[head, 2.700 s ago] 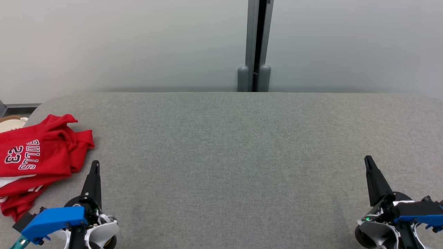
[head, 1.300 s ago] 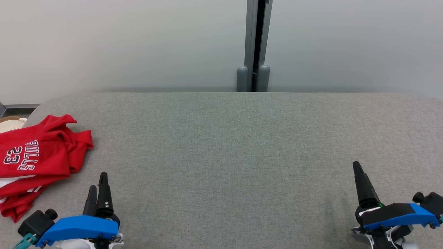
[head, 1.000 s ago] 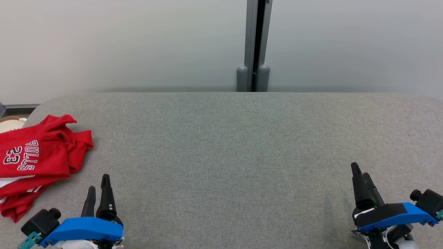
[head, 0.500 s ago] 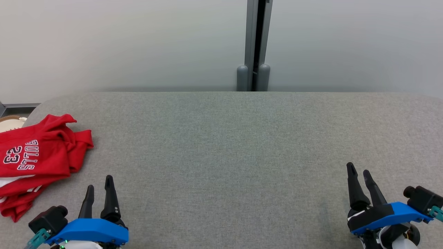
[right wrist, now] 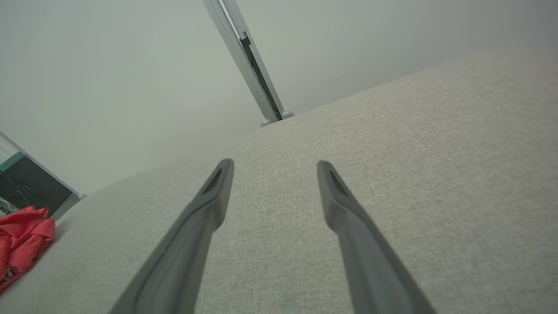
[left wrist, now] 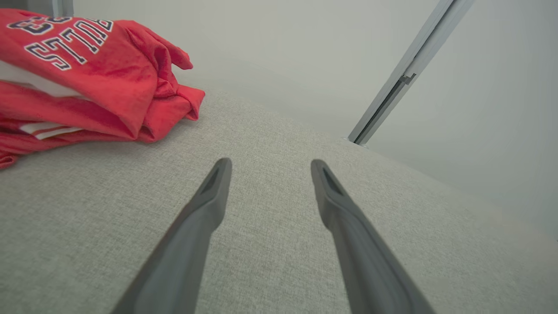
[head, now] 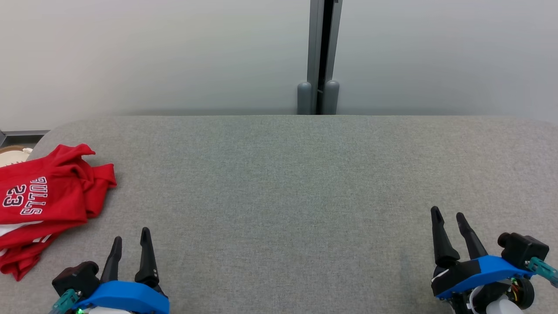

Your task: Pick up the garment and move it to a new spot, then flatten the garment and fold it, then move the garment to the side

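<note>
The garment (head: 48,203) is a red shirt with white "BULLS 23" lettering, lying crumpled and roughly folded at the far left of the grey padded table (head: 283,183). It also fills the upper left of the left wrist view as the garment (left wrist: 83,74), and the garment (right wrist: 22,237) shows at the left edge of the right wrist view. My left gripper (head: 130,237) stands open at the lower left, just right of and nearer than the shirt, not touching it. At the lower right my right gripper (head: 447,216) is open and empty over bare fabric.
A pale wall runs behind the table, with a grey vertical post (head: 320,56) at its middle. A light round object (head: 11,155) peeks past the table's rounded left corner. The wide grey surface stretches between the two grippers.
Both grippers have rotated so their two fingers show side by side, and both have come down closer to the table. The garment has not moved.
</note>
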